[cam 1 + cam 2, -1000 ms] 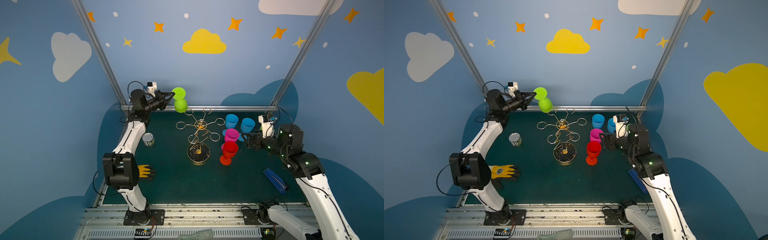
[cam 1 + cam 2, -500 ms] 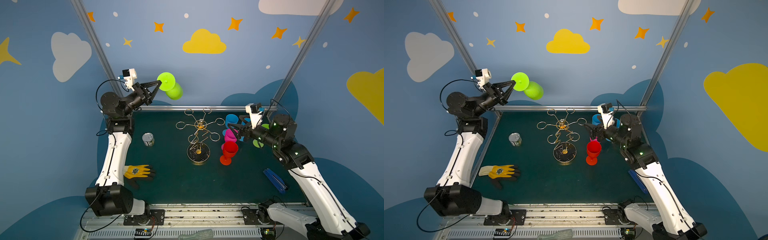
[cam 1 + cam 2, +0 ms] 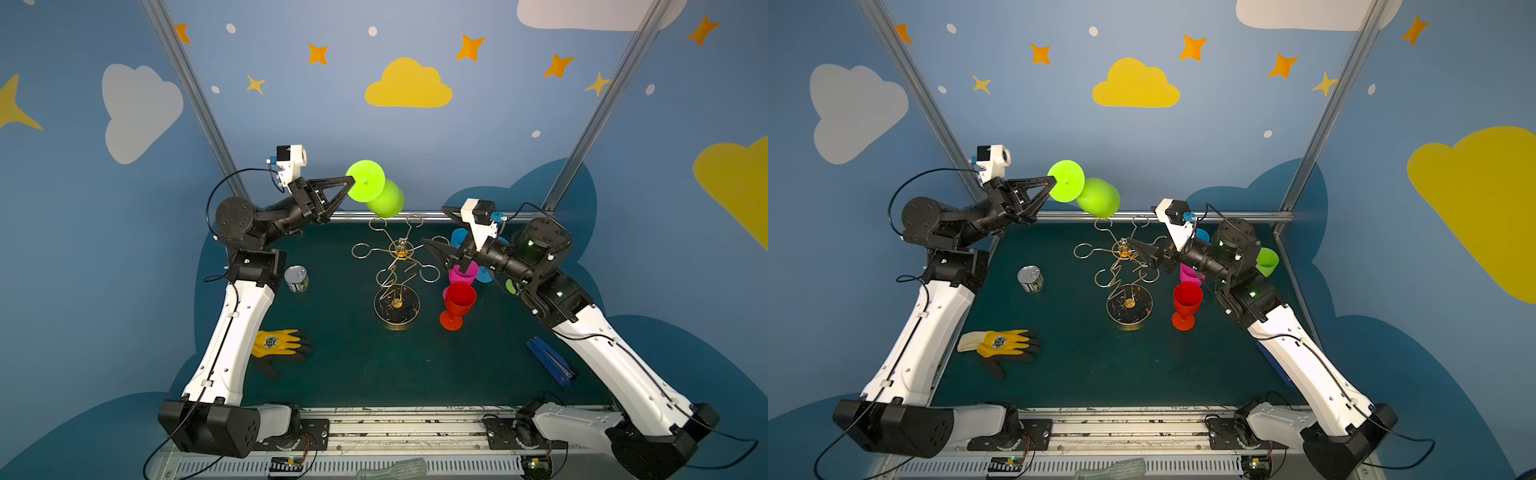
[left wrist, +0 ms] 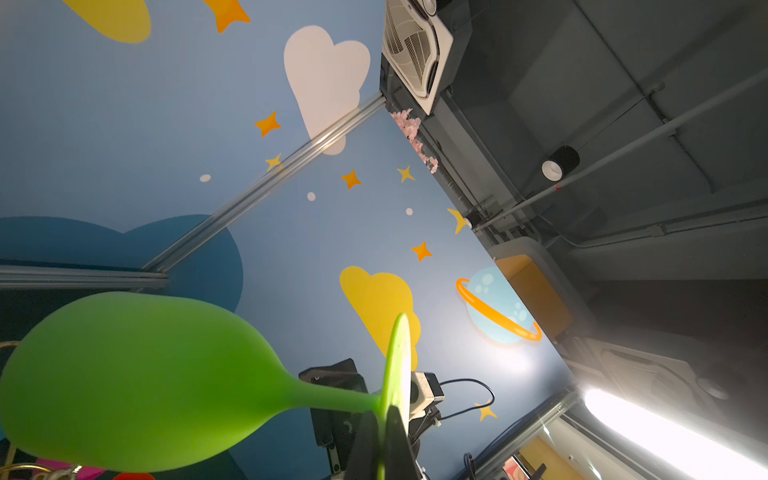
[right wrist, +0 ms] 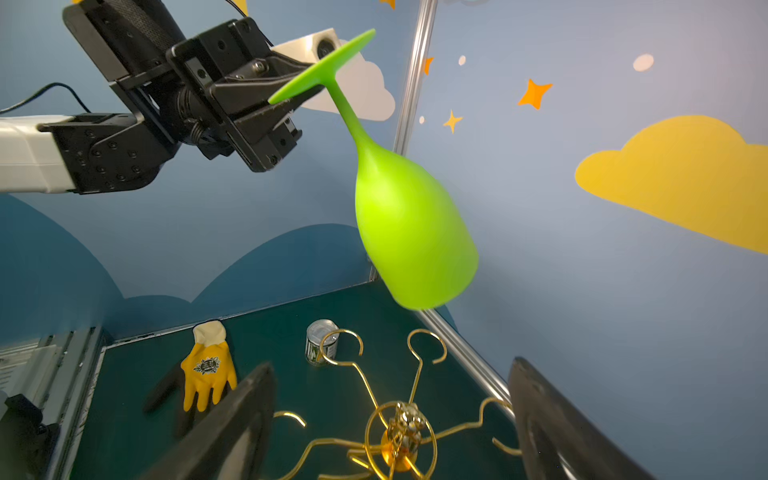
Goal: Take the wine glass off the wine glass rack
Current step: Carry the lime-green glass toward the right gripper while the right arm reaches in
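In both top views the left jaws are clenched on the round foot of the green wine glass, held tilted in the air above centre, clear of the wine glass rack standing mid-desk; the right jaws stand spread and empty beside the rack's looped arms

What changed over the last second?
The left gripper, shut on the foot of the lime-green plastic wine glass, raised it higher as its arm unfolded. The right gripper, jaws open, moved up and inward to above the gold wire wine glass rack. Rack, red plastic goblet, tin can and yellow work glove stayed put.
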### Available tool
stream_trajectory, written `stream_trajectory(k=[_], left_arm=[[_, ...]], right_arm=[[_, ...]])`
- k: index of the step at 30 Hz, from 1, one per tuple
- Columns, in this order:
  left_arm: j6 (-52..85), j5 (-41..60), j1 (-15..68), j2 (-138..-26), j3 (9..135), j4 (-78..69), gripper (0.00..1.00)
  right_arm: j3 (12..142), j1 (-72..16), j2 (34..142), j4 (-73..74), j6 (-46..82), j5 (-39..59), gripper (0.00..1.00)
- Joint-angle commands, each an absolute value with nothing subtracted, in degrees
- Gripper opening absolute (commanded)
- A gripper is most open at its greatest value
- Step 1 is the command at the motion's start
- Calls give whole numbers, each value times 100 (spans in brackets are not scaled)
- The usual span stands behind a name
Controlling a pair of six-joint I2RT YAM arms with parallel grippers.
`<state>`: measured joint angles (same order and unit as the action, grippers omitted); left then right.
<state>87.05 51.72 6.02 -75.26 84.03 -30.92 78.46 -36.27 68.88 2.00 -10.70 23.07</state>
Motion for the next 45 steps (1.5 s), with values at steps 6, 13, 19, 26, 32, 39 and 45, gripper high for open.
stream_trajectory(k=[6, 13, 19, 26, 32, 39, 45], left_arm=[[8822, 5225, 1096, -7468, 8236, -3209, 3], [8842, 5212, 1381, -7499, 8200, -3234, 3], [9106, 5221, 1465, -7569, 8207, -3551, 3], [9325, 5225, 1511, -7615, 8233, -3814, 3], [9257, 5215, 1512, -7693, 8254, -3792, 3], [8656, 5169, 1512, -7699, 8200, -3497, 46], [6118, 4872, 1512, -7436, 8349, -1739, 65]], right_arm=[[8228, -3700, 7321, 950, -1660, 2465, 89], [8562, -3727, 7783, 819, -1688, 2691, 89], [8731, -3732, 8125, 661, -1646, 2760, 89], [8791, -3746, 8246, 531, -1546, 2756, 85], [8691, -3773, 8102, 418, -1422, 2626, 67], [8662, -3788, 7727, -229, -1043, 1934, 51], [8741, -3757, 7076, -1663, -726, 1219, 45]])
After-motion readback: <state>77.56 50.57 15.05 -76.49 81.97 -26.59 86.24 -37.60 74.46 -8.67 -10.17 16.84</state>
